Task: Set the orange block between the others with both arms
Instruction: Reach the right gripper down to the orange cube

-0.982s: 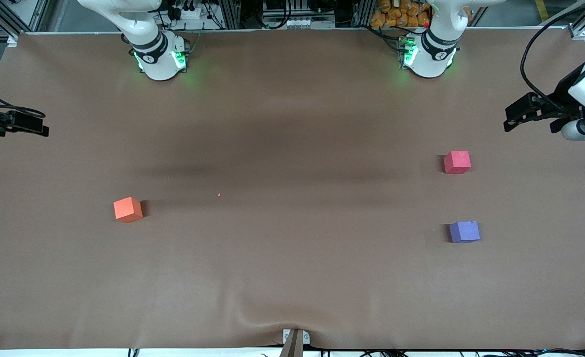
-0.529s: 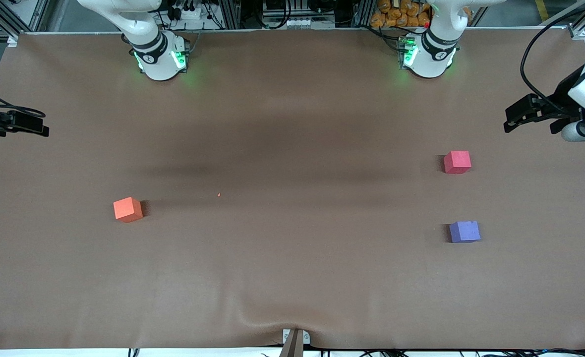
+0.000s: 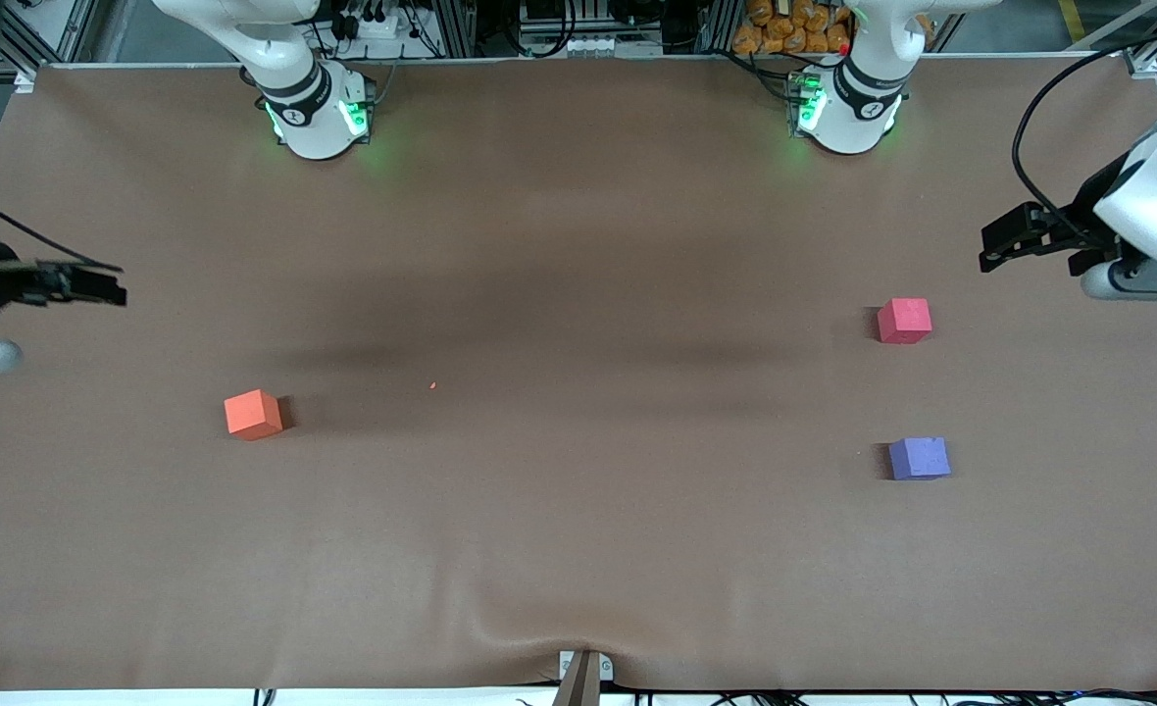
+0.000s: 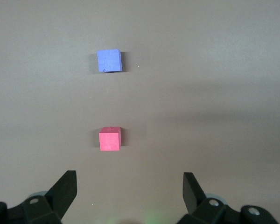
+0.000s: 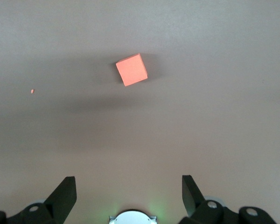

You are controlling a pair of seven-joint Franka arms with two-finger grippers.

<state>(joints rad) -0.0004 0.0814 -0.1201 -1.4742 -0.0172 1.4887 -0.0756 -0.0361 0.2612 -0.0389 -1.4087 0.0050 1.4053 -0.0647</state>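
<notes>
The orange block [image 3: 253,414] [image 5: 131,69] lies on the brown table toward the right arm's end. The pinkish-red cube [image 3: 904,321] [image 4: 110,139] and the purple-blue cube [image 3: 920,458] [image 4: 109,60] lie apart toward the left arm's end, the purple-blue one nearer the front camera. My right gripper [image 3: 116,287] [image 5: 129,189] hangs open and empty over the table's edge at its own end, well short of the orange block. My left gripper [image 3: 992,247] [image 4: 129,186] hangs open and empty over the table at the left arm's end, short of the pinkish-red cube.
Both arm bases [image 3: 319,118] [image 3: 848,110] glow green at the table's back edge. A tiny orange crumb [image 3: 432,385] [image 5: 32,91] lies between the orange block and the table's middle. The brown cover wrinkles above a metal bracket [image 3: 583,672] at the near edge.
Both grippers have moved a little inward from the table's ends. The right gripper has shifted toward the orange block, the left toward the pinkish-red cube. No cube has moved.
</notes>
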